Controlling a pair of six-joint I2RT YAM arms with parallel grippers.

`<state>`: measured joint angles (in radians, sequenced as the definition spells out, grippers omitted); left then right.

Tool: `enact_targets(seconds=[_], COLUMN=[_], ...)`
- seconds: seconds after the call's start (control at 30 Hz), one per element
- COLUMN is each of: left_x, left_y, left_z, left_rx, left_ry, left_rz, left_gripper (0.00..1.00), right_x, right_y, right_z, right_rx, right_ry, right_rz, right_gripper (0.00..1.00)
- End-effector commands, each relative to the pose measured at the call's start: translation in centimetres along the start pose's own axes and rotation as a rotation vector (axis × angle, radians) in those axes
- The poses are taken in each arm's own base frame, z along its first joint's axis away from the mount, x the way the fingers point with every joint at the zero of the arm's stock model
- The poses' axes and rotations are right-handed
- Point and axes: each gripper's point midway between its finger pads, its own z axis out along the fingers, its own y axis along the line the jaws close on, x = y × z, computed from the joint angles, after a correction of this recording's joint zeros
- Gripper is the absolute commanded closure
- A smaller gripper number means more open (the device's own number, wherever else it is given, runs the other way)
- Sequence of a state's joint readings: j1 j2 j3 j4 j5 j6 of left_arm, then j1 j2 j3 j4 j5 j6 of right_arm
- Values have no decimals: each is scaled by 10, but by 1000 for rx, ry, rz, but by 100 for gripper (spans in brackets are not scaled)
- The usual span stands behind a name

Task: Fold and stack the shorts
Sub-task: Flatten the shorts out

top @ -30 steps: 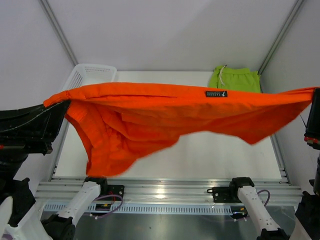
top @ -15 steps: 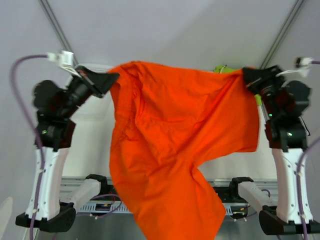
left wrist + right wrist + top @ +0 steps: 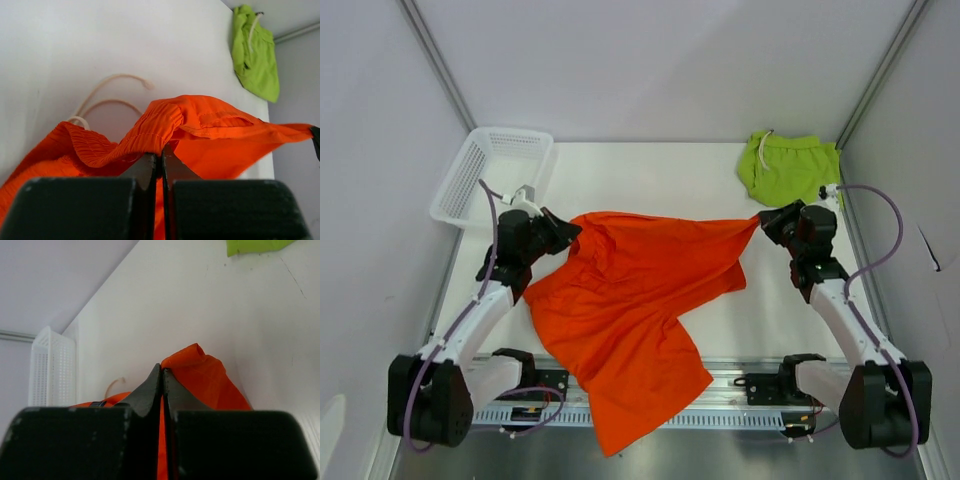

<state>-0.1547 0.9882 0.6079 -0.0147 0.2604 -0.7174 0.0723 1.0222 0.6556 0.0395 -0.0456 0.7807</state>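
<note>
1. Your left gripper [image 3: 563, 230] is clamping one end of the elastic waistband of the orange shorts [image 3: 620, 300], with its jaws pressed together on the ribbed fabric.
2. Your right gripper [image 3: 765, 218] is pinching the opposite corner of the same pair, jaws closed on the cloth.
3. The orange shorts are hanging spread between both grippers above the table [image 3: 660, 170]. One leg is trailing over the near edge across the rail [image 3: 720, 378].
4. A white drawstring [image 3: 107, 97] is looping out on the table beyond the waistband.
5. The green shorts [image 3: 790, 168] are sitting bunched in the far right corner, apart from the orange pair.
6. The white basket [image 3: 485, 170] is standing at the far left.
</note>
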Motion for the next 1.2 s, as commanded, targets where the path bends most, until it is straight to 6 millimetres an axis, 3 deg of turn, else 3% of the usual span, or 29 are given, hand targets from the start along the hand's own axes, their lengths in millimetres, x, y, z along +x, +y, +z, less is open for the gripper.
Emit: enact_targets(seconds=[0.0,0.13,0.17,0.23,0.27,0.37,0.4,0.43,0.47,0.5,0.53,0.57,0.6,0.63,0.67,0.7,0.73,0.8,0.87,0.9,1.0,1.07,1.13,1.17], left_x=[-57,-83,-88,-107,-101,-121,-124,-124,-135,-133,-132,-137,-144,-160,-143,-160,-165,-152,-167,-159,-148,-136,-136,-128], left_y=[-10,-16,-16,-24,-11,-10,-4,2,2,8,13,15,24,16,35,26,38,51,30,32,22,25,21,23], left_z=[22,54,59,70,84,113,120,128,146,156,166,174,193,197,196,202,196,186,169,164,137,113,94,76], left_rx=[11,1,-8,-10,-47,-76,-89,-99,-94,-87,-91,-119,-163,-185,-273,-288,-374,-435,-389,-381,-359,-380,-389,-397], left_ry=[-215,-234,-238,-259,-224,-216,-213,-205,-208,-177,-149,-112,-95,-96,-8,-25,-42,-4,-64,-50,-39,-22,-36,-39], left_rz=[25,61,75,122,125,161,161,159,157,155,150,137,140,147,135,163,171,186,195,195,185,176,173,167], left_gripper=[100,100,100,100,100,100,100,100,97,90,78,44,32,10,1,1,1,1,1,1,1,1,1,1], right_x=[-50,-48,-53,-42,-40,-36,-45,-34,-39,-41,-58,-38,-41,-62,-53,-57,-64,-76,-69,-71,-40,-9,18,42], right_y=[37,35,45,40,44,47,58,47,51,54,76,70,74,97,80,81,81,80,67,70,71,81,81,90], right_z=[21,51,56,79,86,123,133,152,162,172,182,204,213,220,230,231,230,216,206,197,177,163,142,132], right_rx=[-108,-85,-110,-93,-101,-102,-126,-102,-120,-137,-193,-207,-211,-241,-159,-130,-106,-59,-10,-6,-36,-79,-106,-134], right_ry=[-208,-192,-201,-163,-155,-144,-163,-138,-156,-161,-195,-117,-106,-138,-94,-99,-105,-129,-95,-91,25,97,158,200], right_rz=[-23,-36,-37,-47,-55,-70,-66,-63,-56,-50,-61,-77,-85,-111,-121,-140,-161,-207,-222,-228,-272,-319,-371,-405], right_gripper=[100,100,100,100,100,100,100,100,100,100,100,93,54,38,19,9,5,2,3,3,8,10,14,16])
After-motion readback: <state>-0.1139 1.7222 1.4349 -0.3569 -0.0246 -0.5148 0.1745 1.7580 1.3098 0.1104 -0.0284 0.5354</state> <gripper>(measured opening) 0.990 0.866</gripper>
